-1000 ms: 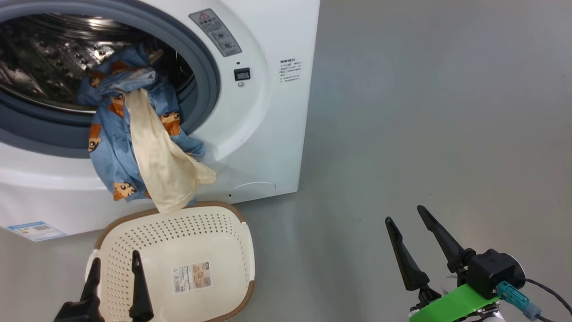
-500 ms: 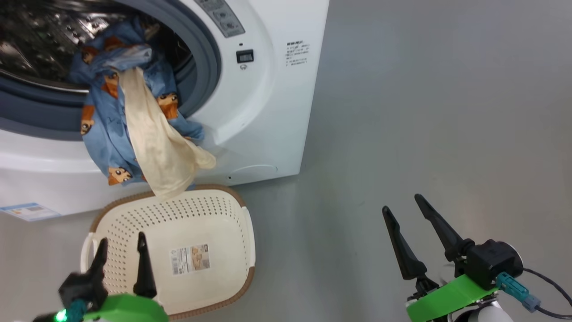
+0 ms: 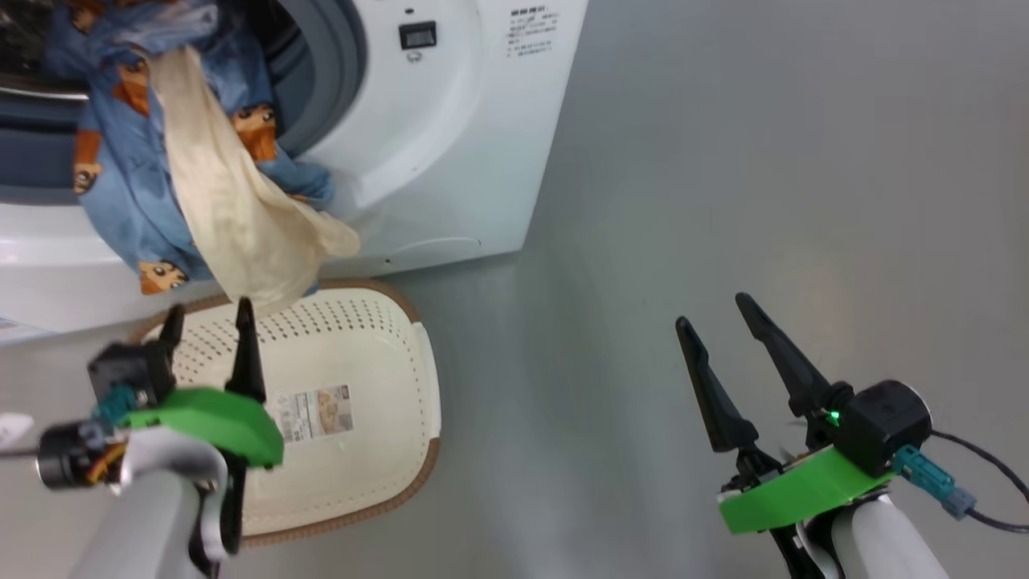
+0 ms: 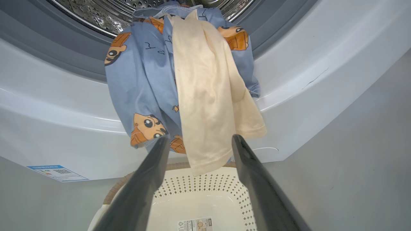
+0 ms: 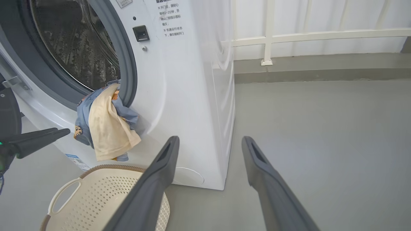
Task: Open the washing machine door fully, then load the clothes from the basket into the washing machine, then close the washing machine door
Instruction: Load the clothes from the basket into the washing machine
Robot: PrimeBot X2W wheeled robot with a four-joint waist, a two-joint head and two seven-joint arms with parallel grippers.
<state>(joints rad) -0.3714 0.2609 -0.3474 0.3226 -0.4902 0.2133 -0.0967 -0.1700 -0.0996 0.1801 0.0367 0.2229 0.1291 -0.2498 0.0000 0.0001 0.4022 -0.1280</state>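
Smooth grey floor [image 3: 764,161] spreads wide in the head view under even, soft light, with a faint pale sheen; in the right wrist view it runs back to a low grey kerb [image 5: 321,73]; above the kerb, a cream-white rail [image 5: 321,36] crosses on an upright post [image 5: 269,29]; behind it, a white backdrop [image 5: 353,12], wall or curtain unclear.

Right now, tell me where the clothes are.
The clothes hang out of the washing machine, upper left in the head view, drooping above the basket.
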